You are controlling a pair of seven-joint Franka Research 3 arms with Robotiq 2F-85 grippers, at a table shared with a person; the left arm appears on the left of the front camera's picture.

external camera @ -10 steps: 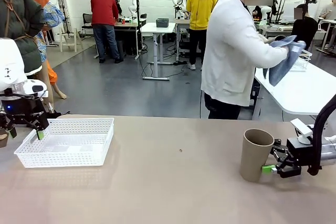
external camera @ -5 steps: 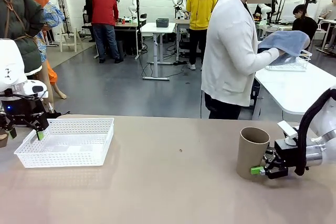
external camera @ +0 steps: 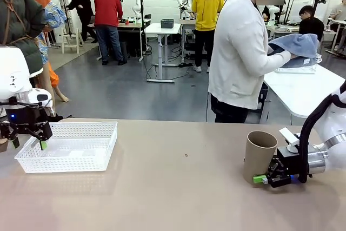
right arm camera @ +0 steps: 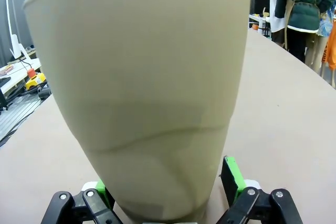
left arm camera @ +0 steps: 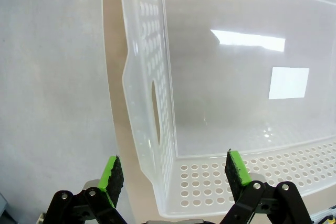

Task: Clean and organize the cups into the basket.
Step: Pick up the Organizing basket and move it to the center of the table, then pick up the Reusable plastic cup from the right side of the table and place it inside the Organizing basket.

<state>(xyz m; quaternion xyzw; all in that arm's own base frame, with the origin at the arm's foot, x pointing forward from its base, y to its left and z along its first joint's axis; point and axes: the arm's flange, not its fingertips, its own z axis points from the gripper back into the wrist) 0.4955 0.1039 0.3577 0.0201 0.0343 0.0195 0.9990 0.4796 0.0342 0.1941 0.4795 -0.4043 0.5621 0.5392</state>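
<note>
White arms [external camera: 13, 74]; black cable [external camera: 304, 144]; black end effectors [left arm camera: 173, 169], green pads [left arm camera: 234, 167], silver screws [left arm camera: 63, 196]

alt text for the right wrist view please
A tan cup stands upright on the brown table, seen close up, with its base between the open green-padded fingers of the right end effector.

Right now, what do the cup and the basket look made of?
Cup: matte tan, opaque, no shine, with a faint curved mark across its side. Probably plastic or a fibre composite, though unglazed ceramic can't be ruled out.
Basket: white, slightly translucent plastic. The floor shows bright glossy reflections, and the walls have moulded holes and a handle cut-out.
</note>
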